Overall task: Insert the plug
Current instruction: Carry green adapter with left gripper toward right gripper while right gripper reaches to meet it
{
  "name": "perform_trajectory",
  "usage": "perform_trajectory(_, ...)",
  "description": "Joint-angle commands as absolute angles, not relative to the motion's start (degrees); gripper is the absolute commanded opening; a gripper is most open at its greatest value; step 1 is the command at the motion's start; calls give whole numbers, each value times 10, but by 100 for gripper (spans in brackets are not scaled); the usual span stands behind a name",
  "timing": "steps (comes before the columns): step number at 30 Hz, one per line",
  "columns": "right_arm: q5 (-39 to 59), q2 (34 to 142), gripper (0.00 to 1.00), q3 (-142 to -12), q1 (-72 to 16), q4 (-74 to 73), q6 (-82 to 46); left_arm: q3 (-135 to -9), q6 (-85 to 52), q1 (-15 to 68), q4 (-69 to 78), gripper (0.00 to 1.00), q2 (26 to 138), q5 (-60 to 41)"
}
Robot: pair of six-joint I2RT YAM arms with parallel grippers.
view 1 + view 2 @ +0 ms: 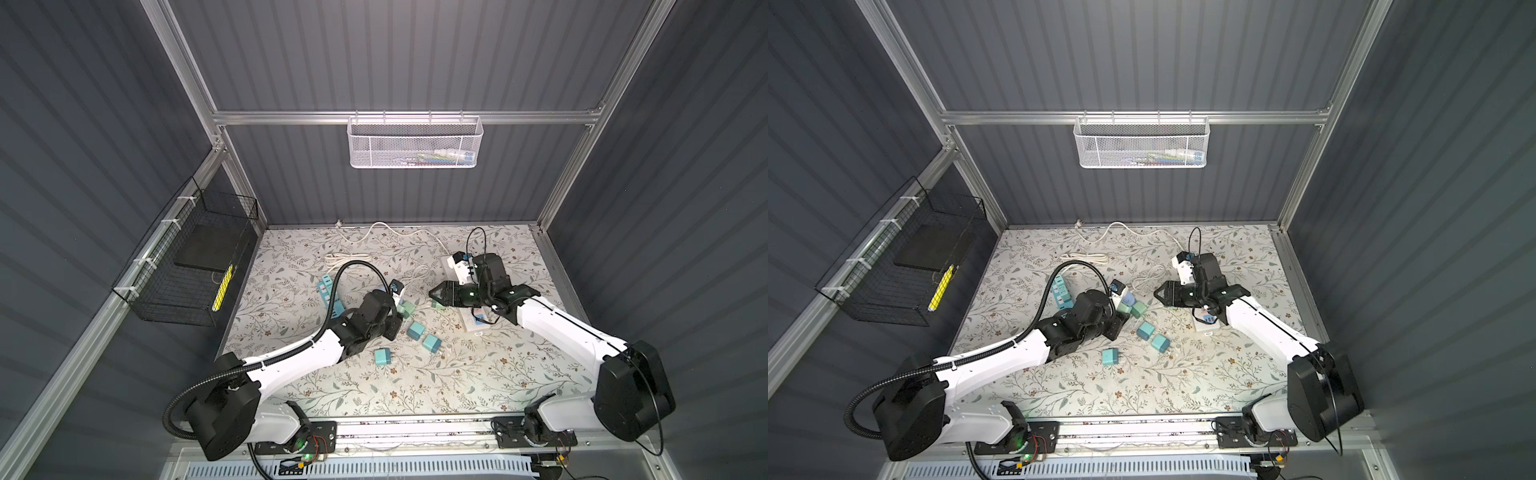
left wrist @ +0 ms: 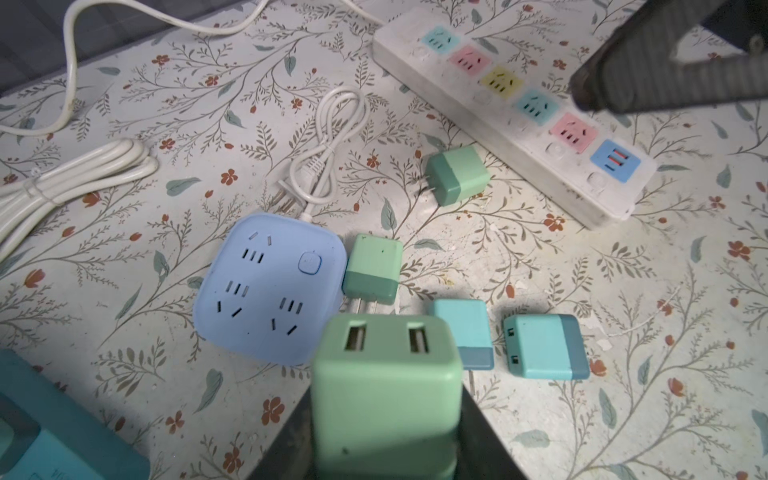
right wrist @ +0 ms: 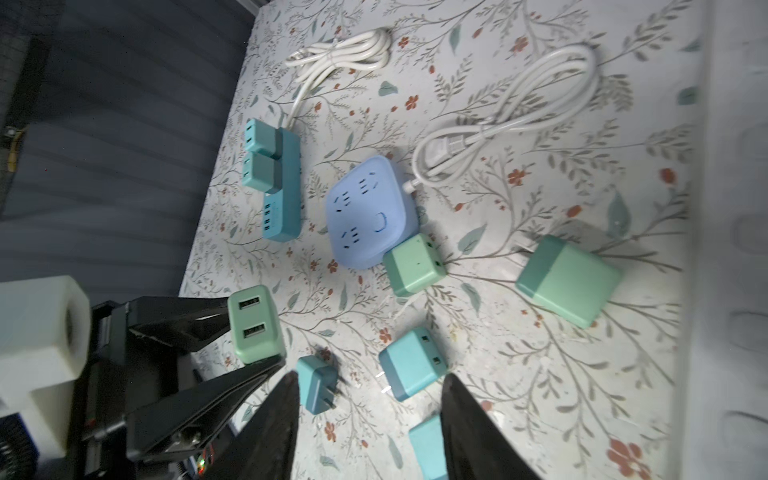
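Note:
My left gripper (image 2: 386, 415) is shut on a mint-green plug (image 2: 386, 374), a cube with two USB slots facing the camera. It hangs well above the table, close to a pale blue rounded socket block (image 2: 270, 286). The right wrist view shows the same plug (image 3: 253, 324) between the left fingers. My right gripper (image 3: 370, 376) is open over the table with nothing between its fingers, near loose teal plugs (image 3: 411, 361). In both top views it hovers at mid-table (image 1: 434, 293) (image 1: 1158, 295).
A white power strip (image 2: 498, 108) with coloured sockets lies under the right arm. A teal strip (image 3: 282, 183) carries two teal plugs. Other green plugs (image 2: 457, 174) (image 2: 374, 270), teal plugs (image 1: 415, 331) (image 1: 382, 356) and white cables (image 2: 324, 145) are scattered about.

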State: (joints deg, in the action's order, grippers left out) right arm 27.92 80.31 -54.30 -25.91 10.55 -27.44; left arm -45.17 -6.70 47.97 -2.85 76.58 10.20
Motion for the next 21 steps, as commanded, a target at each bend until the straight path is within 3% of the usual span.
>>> perform_trajectory(1, 352, 825, 57, -564, -277, 79, -295, -448, -45, 482, 21, 27, 759, 87)
perform_trajectory(13, 377, 881, 59, -600, -334, 51, -310, -461, -40, 482, 5, 26, 760, 90)
perform_trajectory(21, 395, 923, 51, -629, -343, 39, -319, -468, -41, 484, -4, 28, 748, 90)
